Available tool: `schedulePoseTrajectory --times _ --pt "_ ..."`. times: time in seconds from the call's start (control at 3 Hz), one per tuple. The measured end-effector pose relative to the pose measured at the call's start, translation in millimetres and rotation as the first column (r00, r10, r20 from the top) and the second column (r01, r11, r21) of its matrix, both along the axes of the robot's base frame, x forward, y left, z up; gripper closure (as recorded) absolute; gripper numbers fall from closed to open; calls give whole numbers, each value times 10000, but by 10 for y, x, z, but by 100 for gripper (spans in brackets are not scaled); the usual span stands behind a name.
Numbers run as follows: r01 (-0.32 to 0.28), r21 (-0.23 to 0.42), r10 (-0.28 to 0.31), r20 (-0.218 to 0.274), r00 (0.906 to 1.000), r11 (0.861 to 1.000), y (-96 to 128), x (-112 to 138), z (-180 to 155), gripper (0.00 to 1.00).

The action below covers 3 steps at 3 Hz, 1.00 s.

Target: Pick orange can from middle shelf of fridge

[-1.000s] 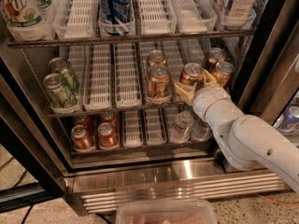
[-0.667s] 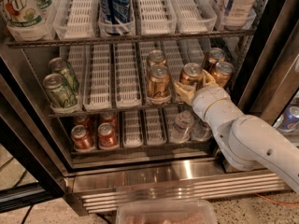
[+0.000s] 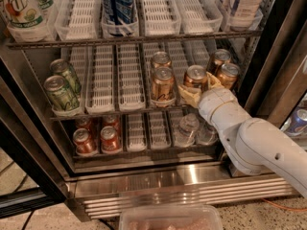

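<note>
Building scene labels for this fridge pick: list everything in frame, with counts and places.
orange cans: five, copper-orange, middle shelf, right lanes
green cans: two, green, middle shelf, left lane
red cans: four, red, bottom shelf, left
clear containers: two, clear, bottom shelf, right
green-label bottles: two, top shelf, left
blue drinks: two, blue, top shelf, centre-left
white bottles: at least two, white, top shelf, right
lane trays: many, white, all shelves
fridge: one, steel, door open
blue can: one, far right, outside the fridge
tub: one, clear, bottom edge
arm: one, white, reaching in from the right
hand: one, tan, at the front orange can of the centre-right lane
</note>
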State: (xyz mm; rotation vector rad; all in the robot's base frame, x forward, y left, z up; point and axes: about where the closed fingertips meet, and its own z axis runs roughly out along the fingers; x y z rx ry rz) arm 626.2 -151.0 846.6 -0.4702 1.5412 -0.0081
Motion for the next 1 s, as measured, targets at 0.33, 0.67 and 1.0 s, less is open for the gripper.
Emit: schedulePoseTrajectory --times 0.33,0.67,1.0 --pt "-175 60 175 -86 9998 9998 33 -6 55 100" --pt "-375 161 375 -30 9993 9992 62 -2 193 100" --pt "-540 140 538 127 9985 9984 60 -9 399 100"
